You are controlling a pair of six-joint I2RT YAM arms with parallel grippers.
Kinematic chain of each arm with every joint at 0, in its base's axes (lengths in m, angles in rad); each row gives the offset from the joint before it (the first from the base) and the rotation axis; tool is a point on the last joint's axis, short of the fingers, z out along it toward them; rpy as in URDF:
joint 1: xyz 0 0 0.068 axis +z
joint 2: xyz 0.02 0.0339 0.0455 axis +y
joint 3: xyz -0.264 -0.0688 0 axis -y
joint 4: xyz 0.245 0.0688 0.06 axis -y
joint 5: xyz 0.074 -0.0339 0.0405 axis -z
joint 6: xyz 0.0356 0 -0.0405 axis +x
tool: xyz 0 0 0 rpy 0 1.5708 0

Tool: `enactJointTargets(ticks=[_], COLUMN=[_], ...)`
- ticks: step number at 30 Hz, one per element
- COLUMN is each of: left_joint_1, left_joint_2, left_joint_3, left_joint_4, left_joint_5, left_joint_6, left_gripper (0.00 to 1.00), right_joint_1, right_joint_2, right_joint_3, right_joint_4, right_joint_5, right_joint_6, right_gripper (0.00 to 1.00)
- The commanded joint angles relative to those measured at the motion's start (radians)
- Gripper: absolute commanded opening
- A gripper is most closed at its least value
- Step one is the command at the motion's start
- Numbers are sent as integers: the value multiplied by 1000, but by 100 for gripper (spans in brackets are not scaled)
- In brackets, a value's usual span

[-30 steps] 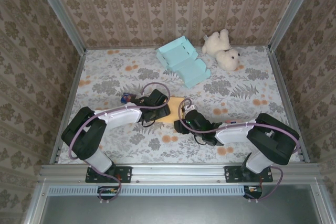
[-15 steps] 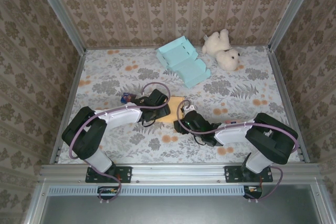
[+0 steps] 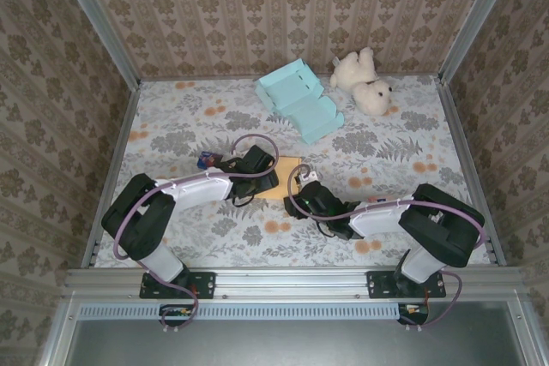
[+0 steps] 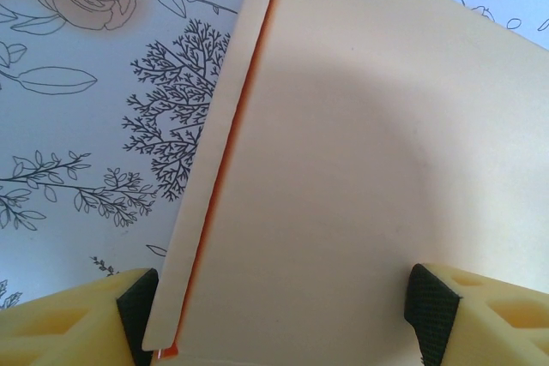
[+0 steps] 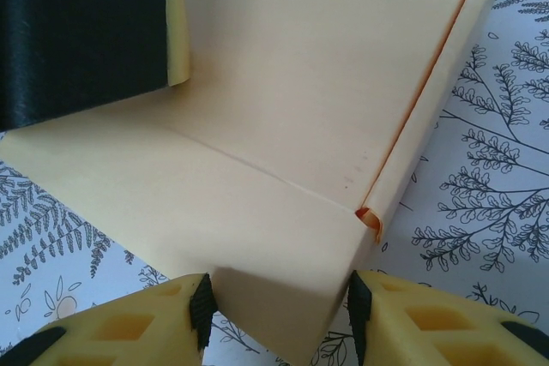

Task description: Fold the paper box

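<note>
Pale yellow flat paper box [image 3: 288, 179] lies on the floral desk [image 3: 171, 130] between both arms. It looks light, thin and easily creased, so it is probably best taken by a flap edge. Left pincer [image 4: 283, 319] is spread wide over it, gripping its edge part. Right pincer [image 5: 279, 306] is half-parted astride a corner; I cannot tell whether it grips.

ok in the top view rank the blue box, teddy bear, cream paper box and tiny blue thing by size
1. light blue box
2. white teddy bear
3. cream paper box, partly covered, so its place against the bear is unsure
4. small blue and red object
</note>
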Motion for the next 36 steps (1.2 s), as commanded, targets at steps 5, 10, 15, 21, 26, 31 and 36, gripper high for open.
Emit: enactJointTargets(ticks=[5, 10, 15, 21, 26, 31, 36], left_joint_1=[2, 2, 4, 4, 4, 4, 4], left_joint_2=[104, 105, 104, 106, 108, 113, 121], left_joint_3=[-84, -87, -87, -87, -87, -85, -85], left_joint_4=[-245, -244, -242, -244, -242, -242, -241], left_joint_5=[20, 21, 21, 19, 21, 20, 21], left_joint_6=[54, 54, 55, 55, 58, 59, 60], left_gripper=[76, 76, 76, 76, 76, 76, 76], right_joint_1=[3, 8, 9, 11, 11, 12, 13], right_joint_2=[12, 24, 40, 48, 65, 93, 127], right_joint_3=[-10, -17, -33, -41, -51, -69, -73], right_joint_4=[-15, 6, 36, 38, 66, 137, 196], right_joint_5=[60, 61, 80, 115, 126, 133, 149], right_joint_6=[-30, -40, -55, -70, -92, -126, -161], right_gripper=[49, 48, 47, 48, 48, 48, 48])
